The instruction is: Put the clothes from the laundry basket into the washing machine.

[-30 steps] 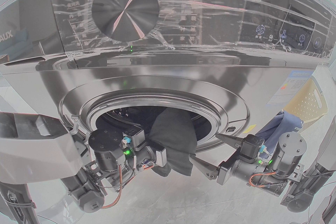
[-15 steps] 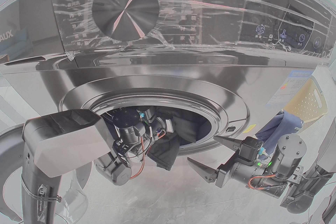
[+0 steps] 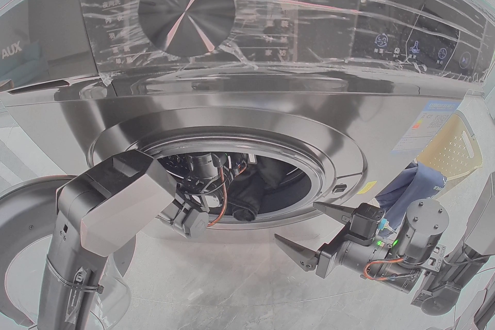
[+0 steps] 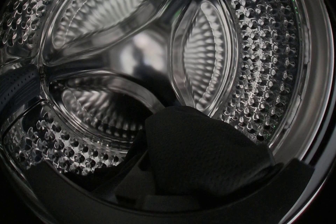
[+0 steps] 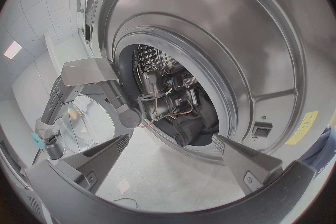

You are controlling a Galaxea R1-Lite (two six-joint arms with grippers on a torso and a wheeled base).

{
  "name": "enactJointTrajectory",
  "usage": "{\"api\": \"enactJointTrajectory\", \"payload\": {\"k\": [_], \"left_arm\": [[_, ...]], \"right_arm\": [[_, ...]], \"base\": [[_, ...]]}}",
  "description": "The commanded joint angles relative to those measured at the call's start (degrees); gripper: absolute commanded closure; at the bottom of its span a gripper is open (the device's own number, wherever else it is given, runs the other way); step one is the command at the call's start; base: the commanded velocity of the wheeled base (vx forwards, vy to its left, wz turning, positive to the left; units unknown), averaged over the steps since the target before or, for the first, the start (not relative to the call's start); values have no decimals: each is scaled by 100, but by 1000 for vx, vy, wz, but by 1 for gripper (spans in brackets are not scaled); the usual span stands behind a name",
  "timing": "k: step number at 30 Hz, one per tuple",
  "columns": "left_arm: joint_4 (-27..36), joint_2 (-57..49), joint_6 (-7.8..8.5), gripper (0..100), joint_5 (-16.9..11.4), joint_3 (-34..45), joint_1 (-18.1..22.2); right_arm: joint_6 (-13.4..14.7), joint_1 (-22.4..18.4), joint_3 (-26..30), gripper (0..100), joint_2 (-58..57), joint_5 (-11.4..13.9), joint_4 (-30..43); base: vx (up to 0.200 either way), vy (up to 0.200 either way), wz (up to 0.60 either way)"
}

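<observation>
The left arm has advanced through the door opening of the washer (image 3: 319, 109). Its claw (image 3: 246, 163) is now inside the drum (image 4: 259, 42); it most likely still grips the dark garment. The dark garment (image 3: 246, 198), previously hanging outside below the rim, now lies mostly in the drum, with one fold on the lower rim. The right claw (image 3: 296, 221) stays spread open and empty near the rim's right side. Blue clothes (image 3: 412, 189) remain at the basket (image 3: 454, 150)
</observation>
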Motion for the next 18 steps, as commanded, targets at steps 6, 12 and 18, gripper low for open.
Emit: {"api": "enactJointTrajectory", "payload": {"k": [6,12,18], "left_arm": [[668,431,-27,100,245,-1395,350],[791,466,-54,100,315,-1570,385],[809,387,-159,0,324,-1447,359]], "right_arm": [[-1,0,-17,0,110,18,-1],[-1,0,-43,0,189,18,-1],[8,0,-60,0,233,26,-10]], "base": [[0,0,0],[0,0,0],[0,0,0]]}}
